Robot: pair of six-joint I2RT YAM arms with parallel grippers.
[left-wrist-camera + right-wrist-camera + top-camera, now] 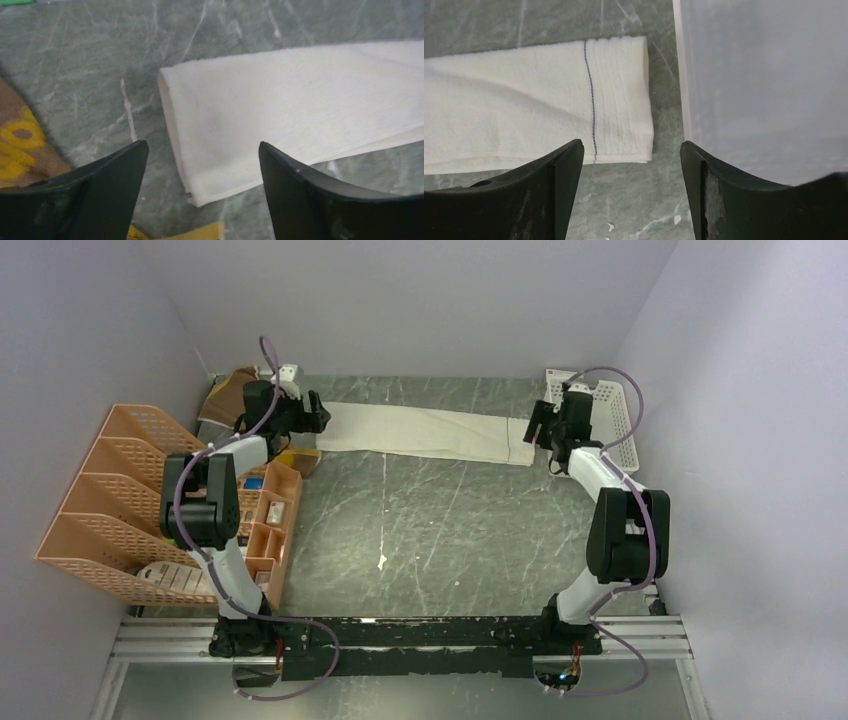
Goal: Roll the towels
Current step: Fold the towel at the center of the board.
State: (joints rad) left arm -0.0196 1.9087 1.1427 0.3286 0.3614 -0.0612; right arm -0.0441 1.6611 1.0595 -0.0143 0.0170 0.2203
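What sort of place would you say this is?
Probably a robotics lab test cell, not a home: plain walls box in a marble-look table, the left arm and right arm are bolted to a metal rail at its edge, and a towel and rack lie out as props.

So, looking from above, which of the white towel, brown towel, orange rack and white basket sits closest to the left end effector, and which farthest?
From the left end effector:
1. White towel, its end right beside it, on the right.
2. Brown towel, to its left near the back wall.
3. Orange rack, along the left wall.
4. White basket, far right corner.
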